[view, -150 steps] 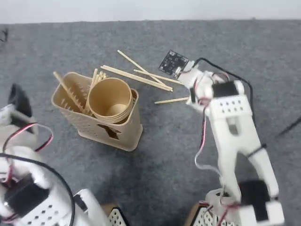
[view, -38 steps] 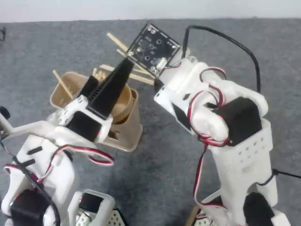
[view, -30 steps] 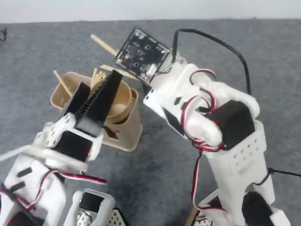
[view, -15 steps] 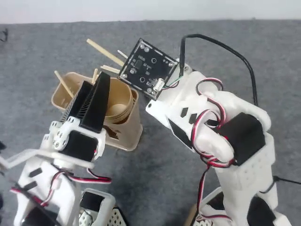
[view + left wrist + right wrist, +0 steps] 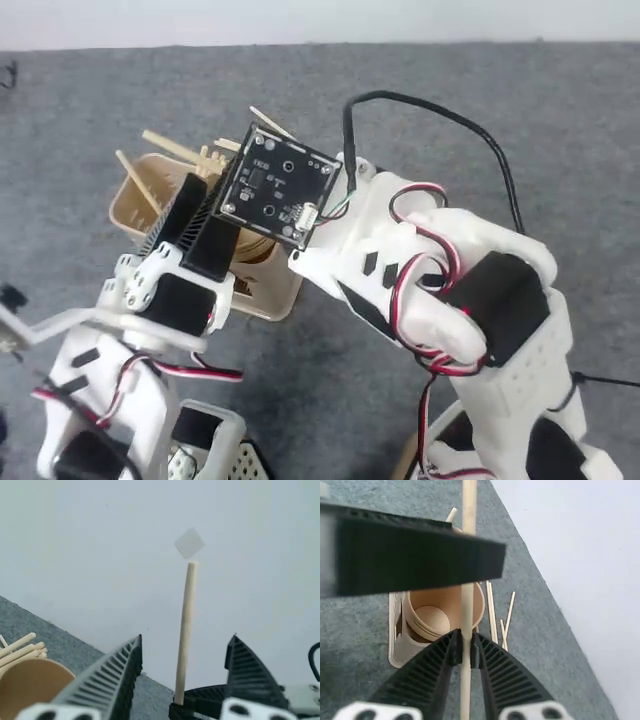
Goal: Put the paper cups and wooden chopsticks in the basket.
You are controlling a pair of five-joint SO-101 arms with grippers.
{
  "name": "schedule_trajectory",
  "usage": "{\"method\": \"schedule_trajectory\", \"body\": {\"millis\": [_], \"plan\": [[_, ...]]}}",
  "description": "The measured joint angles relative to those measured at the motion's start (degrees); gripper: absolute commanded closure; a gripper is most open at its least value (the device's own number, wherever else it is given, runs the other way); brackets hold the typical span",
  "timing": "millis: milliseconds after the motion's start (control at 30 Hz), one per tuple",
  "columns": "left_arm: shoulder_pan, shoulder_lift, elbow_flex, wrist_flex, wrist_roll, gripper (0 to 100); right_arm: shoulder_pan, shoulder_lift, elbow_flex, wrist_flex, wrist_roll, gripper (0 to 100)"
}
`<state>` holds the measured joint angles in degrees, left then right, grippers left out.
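A chopstick is clamped in the right gripper over the basket, the left gripper's grasp on it likely needed next; the left gripper is spread wide.

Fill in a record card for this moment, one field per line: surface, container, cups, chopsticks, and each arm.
Surface: grey mat
Container: beige slotted basket, upright on the mat
Cups: stacked paper cups inside the basket
Stored sticks: several chopsticks leaning out of the basket
Loose sticks: loose chopsticks lying on the mat beside the basket
Right arm: right gripper shut on held chopstick, over the basket
Left arm: left gripper open, jaws either side of the held chopstick, apart from it
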<state>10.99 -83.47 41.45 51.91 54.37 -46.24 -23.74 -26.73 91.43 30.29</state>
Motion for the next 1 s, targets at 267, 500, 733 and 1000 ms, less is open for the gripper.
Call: {"method": "schedule_trajectory", "body": {"millis": [267,500,733,1000], "plan": [[0.0,-0.3,0.0,-1.3,-2.6,96,-0.3,0.0,0.0,0.1,0.0,99.1],[0.0,-0.4,0.0,-1.5,-3.4,99,-0.2,0.0,0.0,0.1,0.0,99.1],[0.0,-0.4,0.0,-1.8,-3.6,98,-0.2,0.0,0.0,0.1,0.2,99.1],[0.0,-0.4,0.0,-1.8,-3.6,98,-0.3,0.0,0.0,0.1,0.2,99.1]]}}
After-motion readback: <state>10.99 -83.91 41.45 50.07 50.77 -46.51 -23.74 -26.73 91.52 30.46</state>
